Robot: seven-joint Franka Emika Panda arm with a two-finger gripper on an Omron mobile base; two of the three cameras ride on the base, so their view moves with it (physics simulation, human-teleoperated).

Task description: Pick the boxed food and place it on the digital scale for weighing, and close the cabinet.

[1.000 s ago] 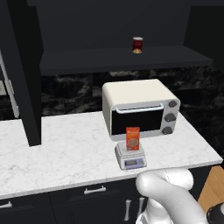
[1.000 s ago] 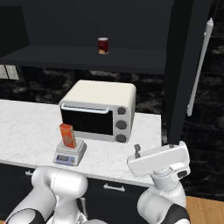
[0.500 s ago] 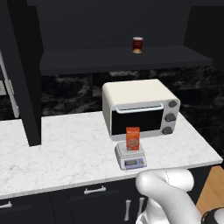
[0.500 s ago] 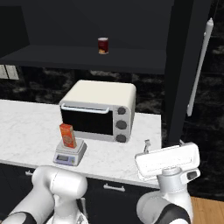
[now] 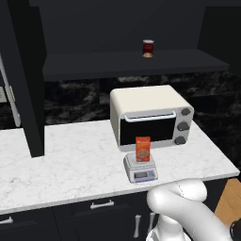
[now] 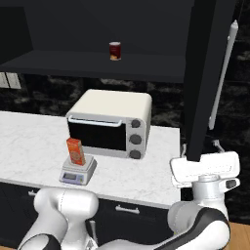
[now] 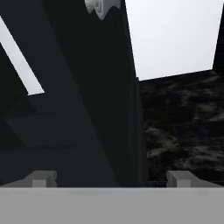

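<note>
The boxed food [image 5: 142, 148] already stands upright on the digital scale [image 5: 140, 168], in front of the cream toaster oven [image 5: 149, 116], so judging from how things lie the weighing half of the task is done and what is left is the cabinet [image 6: 207, 73]. The gripper [image 6: 205, 168] hangs with its jaws spread wide and nothing between them, well off to the right of the scale and box, and sits just below the lower edge of the cabinet's open right door. That door stands swung out toward the robot, edge-on in the right base view, its long axis vertical, with the long silver bar handle [image 6: 222, 74] running parallel to it on its far right face. In the hand view the dark door panel [image 7: 100, 96] rises straight ahead of the spread fingertips [image 7: 42, 178] and slightly left of centre (the pale hinge or handle mount at the top of that view is too blurred to name), with black marbled backsplash to its right. So the relation that matters is this: the door is directly above and in front of the gripper, and its outer face lies to the gripper's left, which suggests a leftward sweep against it would swing it shut. The dark red can [image 5: 148, 48] sits on the open shelf, up and far left of the gripper.
</note>
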